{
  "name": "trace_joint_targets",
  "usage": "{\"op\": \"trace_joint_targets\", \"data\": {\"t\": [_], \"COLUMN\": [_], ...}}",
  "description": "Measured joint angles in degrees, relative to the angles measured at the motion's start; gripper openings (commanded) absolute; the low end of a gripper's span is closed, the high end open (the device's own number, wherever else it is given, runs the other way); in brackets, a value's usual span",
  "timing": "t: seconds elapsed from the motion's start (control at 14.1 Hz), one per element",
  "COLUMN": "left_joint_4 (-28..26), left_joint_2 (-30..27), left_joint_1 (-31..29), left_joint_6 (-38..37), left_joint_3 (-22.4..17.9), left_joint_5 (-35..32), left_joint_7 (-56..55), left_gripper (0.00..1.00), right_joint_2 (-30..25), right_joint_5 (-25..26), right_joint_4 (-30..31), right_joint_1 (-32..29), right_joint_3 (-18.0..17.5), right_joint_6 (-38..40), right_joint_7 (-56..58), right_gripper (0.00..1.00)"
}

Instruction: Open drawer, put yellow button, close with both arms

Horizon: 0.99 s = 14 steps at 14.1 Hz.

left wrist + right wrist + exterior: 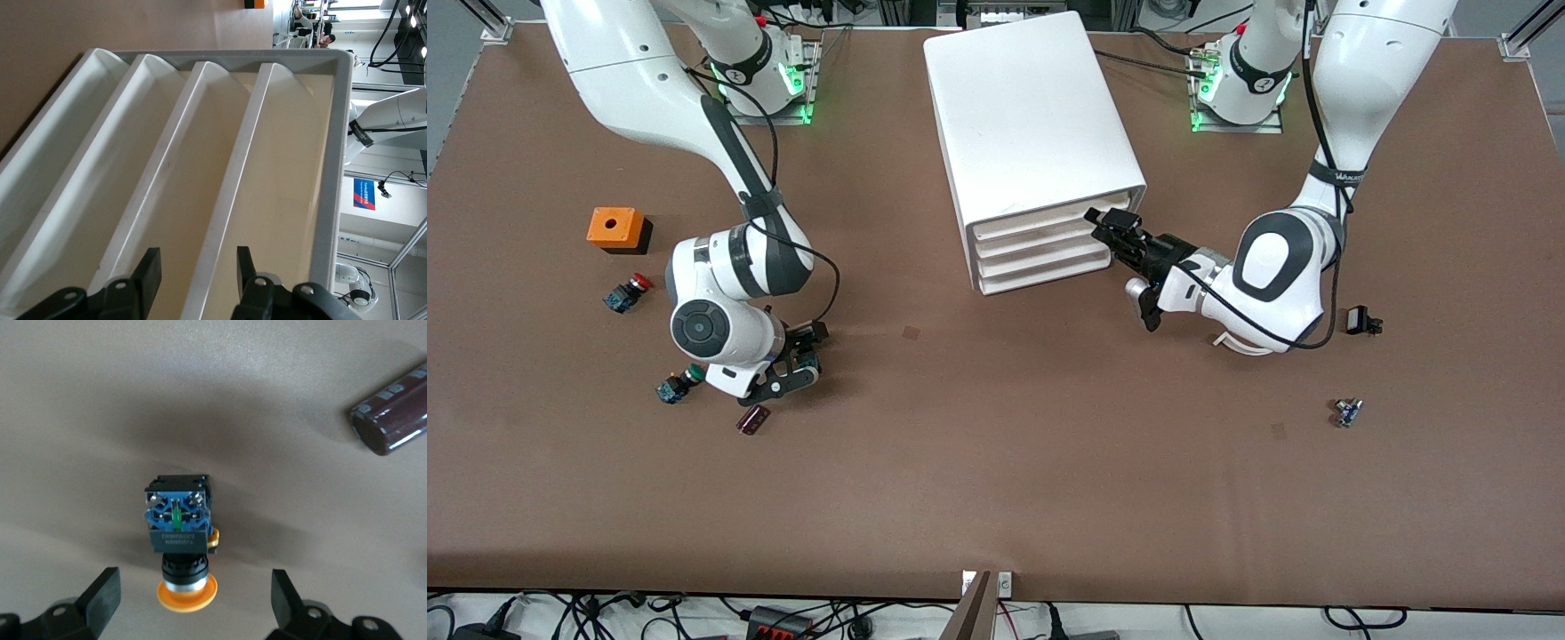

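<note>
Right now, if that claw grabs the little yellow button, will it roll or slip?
The yellow button lies on its side; the round cap could probably let it rock, while its blocky blue-and-black body likely stops rolling. It seems small, rigid and light. The open right claw straddles it.

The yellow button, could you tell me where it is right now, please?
The yellow button lies on the table toward the right arm's end, under the right tool's open fingers, beside a dark cylinder.

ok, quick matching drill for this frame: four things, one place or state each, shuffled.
1. left gripper
2. right gripper
3. yellow button
4. drawer

A. lying on the table
B. open, over the yellow button
C. not yet pulled out
D. at the drawer's front edge

Pairs: 1-D, 2-B, 3-A, 4-C
</note>
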<state>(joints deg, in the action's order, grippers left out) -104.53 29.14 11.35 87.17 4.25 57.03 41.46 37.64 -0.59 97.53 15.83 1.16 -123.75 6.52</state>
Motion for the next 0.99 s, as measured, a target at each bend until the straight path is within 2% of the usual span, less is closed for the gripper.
{"op": "trace_joint_targets", "data": {"t": [0.14,0.21,0.28,0.35,0.43,0.64,0.71,0.78,0.85,0.92,0.99], "left_joint_4": [-0.5,-0.6,-0.7,-0.7,-0.8,-0.8,-0.7,-0.6,-0.5,-0.2,0.4], "left_joint_2": [0.0,0.0,0.0,0.0,0.0,0.0,0.0,0.0,0.1,0.3,0.6], "left_joint_1": [0.2,0.3,0.3,0.3,0.3,0.3,0.3,0.3,0.3,0.3,0.2], "left_joint_6": [0.0,0.0,-0.1,-0.2,-0.3,-0.5,-0.5,-0.5,-0.4,-0.4,-0.4], "left_joint_3": [0.9,1.2,1.3,1.3,1.3,1.3,1.3,1.3,1.3,1.2,1.2], "left_joint_5": [0.1,0.1,0.1,0.1,0.1,0.3,0.3,0.3,0.3,0.3,0.3], "left_joint_7": [0.0,0.0,0.0,0.0,0.3,2.2,2.4,2.6,2.7,2.8,2.8], "left_gripper": [0.36,0.23,0.15,0.11,0.10,0.08,0.08,0.08,0.08,0.08,0.08], "right_joint_2": [0.5,0.7,0.8,1.0,1.1,1.6,1.8,2.0,2.1,2.1,2.1], "right_joint_5": [0.0,0.0,0.0,0.0,0.0,0.0,0.0,0.0,0.0,0.0,0.0], "right_joint_4": [0.0,0.0,0.0,0.0,0.0,0.0,0.0,0.0,0.0,0.0,0.0], "right_joint_1": [0.1,0.2,0.2,0.4,0.7,1.3,1.3,1.3,1.3,1.3,1.3], "right_joint_3": [0.0,0.0,0.0,0.0,0.0,0.0,0.0,0.0,0.0,0.0,0.0], "right_joint_6": [-1.2,-1.6,-1.8,-2.0,-2.4,-3.1,-3.3,-3.4,-3.5,-3.5,-3.5], "right_joint_7": [0.0,0.0,0.1,0.1,0.2,0.2,0.2,0.2,0.2,0.2,0.2], "right_gripper": [1.00,1.00,0.98,0.88,0.84,0.83,0.78,0.69,0.51,0.29,0.13]}}
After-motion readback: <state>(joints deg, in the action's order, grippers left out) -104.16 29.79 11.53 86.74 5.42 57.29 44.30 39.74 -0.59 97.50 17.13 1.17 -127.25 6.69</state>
